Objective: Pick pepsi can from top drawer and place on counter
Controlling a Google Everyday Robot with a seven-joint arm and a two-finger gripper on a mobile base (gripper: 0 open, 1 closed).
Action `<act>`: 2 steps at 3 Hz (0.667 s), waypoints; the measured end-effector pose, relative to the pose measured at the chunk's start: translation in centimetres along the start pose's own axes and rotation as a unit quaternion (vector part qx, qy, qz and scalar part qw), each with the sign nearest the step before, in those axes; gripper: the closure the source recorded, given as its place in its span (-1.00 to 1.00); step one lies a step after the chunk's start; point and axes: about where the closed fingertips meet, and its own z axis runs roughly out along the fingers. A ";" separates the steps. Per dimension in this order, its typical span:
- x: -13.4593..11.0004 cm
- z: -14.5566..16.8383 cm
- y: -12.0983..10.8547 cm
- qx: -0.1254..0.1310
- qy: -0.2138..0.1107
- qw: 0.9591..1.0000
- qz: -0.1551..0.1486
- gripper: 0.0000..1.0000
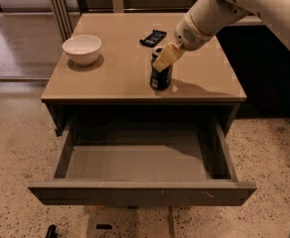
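Nearest to us, the top drawer (140,193) stands pulled out from under the front edge of the tabletop. We see only its bare grey floor inside. The speckled floor (16,148) lies around and below it.

Above it, the counter (110,78) carries the pepsi can (161,78). The can stands upright, a little right of the middle and closer to the front edge than to the back one. Its shadow falls to the right across the tan surface.

The gripper (164,59) is at the top of the can, coming down at a slant from the upper right, and its pale tip covers part of the can's upper rim. We cannot tell whether it is clamped on the can or loose. The white arm (219,9) runs from it towards the back right corner and beyond.

Farther back, a white bowl (82,48) sits near the left edge. A flat black bar (153,37) lies near the back edge, just behind the can and apart from it.
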 end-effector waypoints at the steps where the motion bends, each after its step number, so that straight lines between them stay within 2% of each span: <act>1: 0.2 0.9 -0.3 -0.006 0.010 1.000 0.004 1.00; 2: 0.0 0.6 -0.3 -0.006 0.010 1.000 0.004 0.73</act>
